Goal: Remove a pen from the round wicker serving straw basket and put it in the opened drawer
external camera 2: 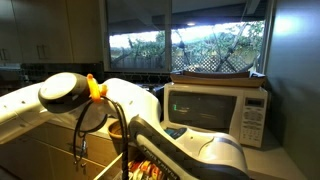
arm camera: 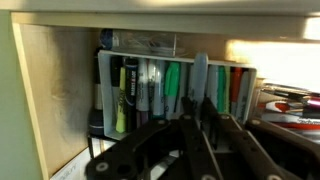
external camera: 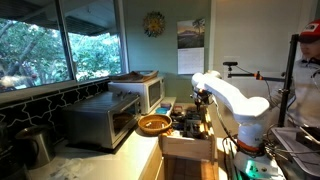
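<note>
The round orange-brown wicker basket (external camera: 153,124) sits on the counter in front of the microwave, beside the open light-wood drawer (external camera: 188,146). My gripper (external camera: 201,101) hangs over the drawer. In the wrist view the gripper (arm camera: 198,103) has its fingers close together on a grey-blue pen (arm camera: 200,72), which points toward a row of markers (arm camera: 150,88) standing in a drawer compartment. The drawer's bare wooden side wall lies to the left. The basket is out of the wrist view.
A steel toaster oven (external camera: 100,120) and a white microwave (external camera: 145,92) stand on the counter behind the basket. The microwave also shows in an exterior view (external camera 2: 215,112). The white arm (external camera 2: 70,95) fills that view's foreground. A person in a red cap stands at the right (external camera: 308,70).
</note>
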